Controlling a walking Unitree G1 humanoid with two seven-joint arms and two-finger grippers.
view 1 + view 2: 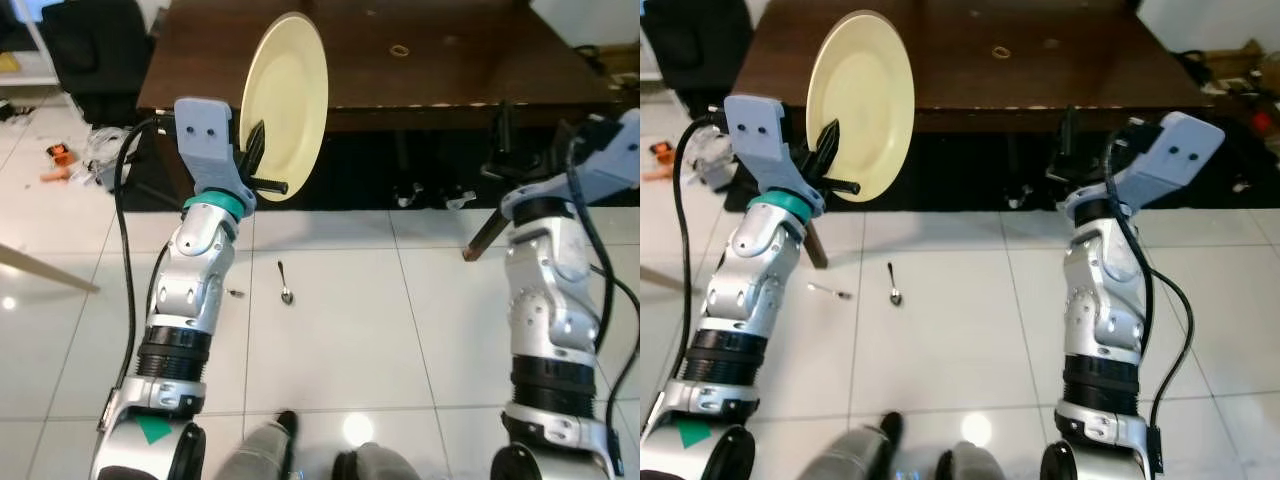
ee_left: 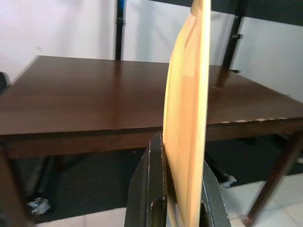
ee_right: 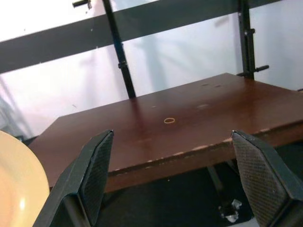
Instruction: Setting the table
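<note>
My left gripper (image 1: 265,160) is shut on the lower rim of a pale yellow plate (image 1: 285,100), holding it upright on edge in front of the near edge of a dark brown wooden table (image 1: 430,75). In the left wrist view the plate (image 2: 189,118) stands edge-on between the two black fingers (image 2: 149,189). My right gripper (image 3: 173,137) is open and holds nothing. It is raised before the table's near edge, to the right of the plate (image 3: 19,189). A spoon (image 1: 285,285) and a smaller piece of cutlery (image 1: 830,291) lie on the white tile floor between my arms.
A small ring (image 3: 169,120) lies on the table top. A table leg (image 1: 485,235) slants down at the right. Cables and clutter (image 1: 60,155) lie on the floor at the left, with a black chair (image 1: 95,45) behind them.
</note>
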